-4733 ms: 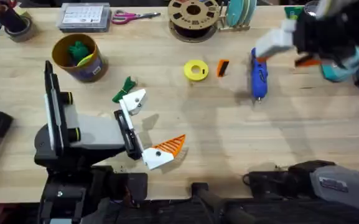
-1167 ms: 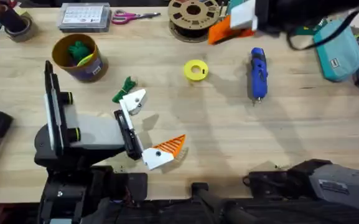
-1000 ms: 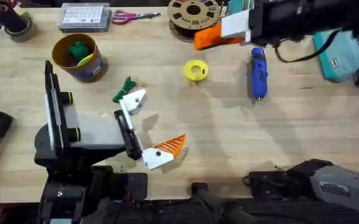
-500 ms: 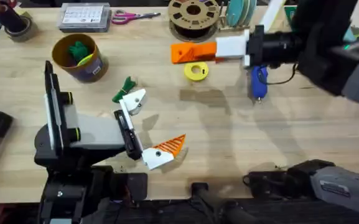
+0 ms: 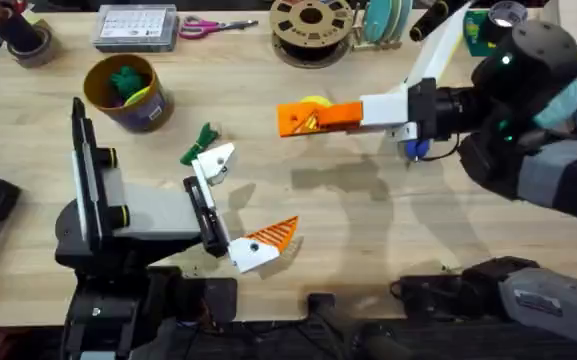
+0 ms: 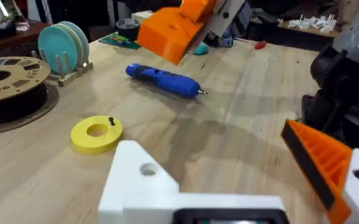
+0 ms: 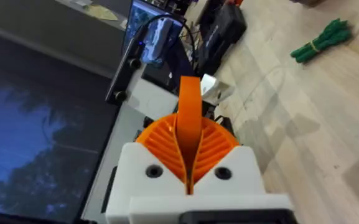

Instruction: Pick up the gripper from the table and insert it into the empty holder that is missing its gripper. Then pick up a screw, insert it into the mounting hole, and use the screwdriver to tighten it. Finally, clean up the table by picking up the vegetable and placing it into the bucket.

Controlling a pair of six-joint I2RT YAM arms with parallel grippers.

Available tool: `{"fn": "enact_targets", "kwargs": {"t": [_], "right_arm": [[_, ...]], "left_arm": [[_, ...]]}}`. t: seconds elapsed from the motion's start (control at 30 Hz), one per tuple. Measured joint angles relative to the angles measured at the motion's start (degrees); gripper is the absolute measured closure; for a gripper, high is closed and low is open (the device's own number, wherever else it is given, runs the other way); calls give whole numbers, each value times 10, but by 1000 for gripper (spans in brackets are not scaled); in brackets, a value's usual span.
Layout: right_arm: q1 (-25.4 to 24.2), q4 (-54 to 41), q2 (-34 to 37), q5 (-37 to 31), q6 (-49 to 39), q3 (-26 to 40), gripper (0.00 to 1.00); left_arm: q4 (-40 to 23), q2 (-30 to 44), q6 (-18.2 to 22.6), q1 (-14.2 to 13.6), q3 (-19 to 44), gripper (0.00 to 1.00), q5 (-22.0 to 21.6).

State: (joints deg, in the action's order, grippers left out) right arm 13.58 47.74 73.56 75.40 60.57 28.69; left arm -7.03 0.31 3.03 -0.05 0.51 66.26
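My right gripper point(image 5: 296, 118) hovers above the table's middle, its orange ribbed pads point(image 7: 213, 146) shut on the small orange gripper point(image 7: 190, 106), which sticks out between them. My left gripper point(image 5: 251, 195) rests open at the lower left. One of its fingers is the plain white holder point(image 5: 216, 160) point(image 6: 139, 180); the other bears an orange tip point(image 5: 276, 235) point(image 6: 319, 162). The dark-green vegetable point(image 5: 201, 140) point(image 7: 319, 40) lies just beyond the holder. The blue screwdriver point(image 6: 163, 79) lies on the table, partly hidden under the right arm in the overhead view. The mustard bucket point(image 5: 126, 92) stands at the back left.
A yellow ring point(image 6: 96, 132) with a small dark screw point(image 6: 111, 119) on it lies under the right gripper. A brown spool point(image 5: 311, 25), scissors point(image 5: 218, 25) and a parts box point(image 5: 136, 27) line the far edge. A green bundle sits inside the bucket.
The orange gripper is off the table and in my right gripper. The right arm has swung from the back right leftward and nearer, over the yellow ring. The left arm has not moved.
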Motion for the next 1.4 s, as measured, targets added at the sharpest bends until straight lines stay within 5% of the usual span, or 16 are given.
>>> {"fn": "enact_targets", "kwargs": {"t": [0.63, 1.4], "right_arm": [[5, 298, 142, 31, 203, -31, 992], [44, 303, 206, 35, 223, -31, 992]], "left_arm": [[0, 0, 0, 0, 0, 15, 0], [0, 0, 0, 0, 0, 15, 0]]}}
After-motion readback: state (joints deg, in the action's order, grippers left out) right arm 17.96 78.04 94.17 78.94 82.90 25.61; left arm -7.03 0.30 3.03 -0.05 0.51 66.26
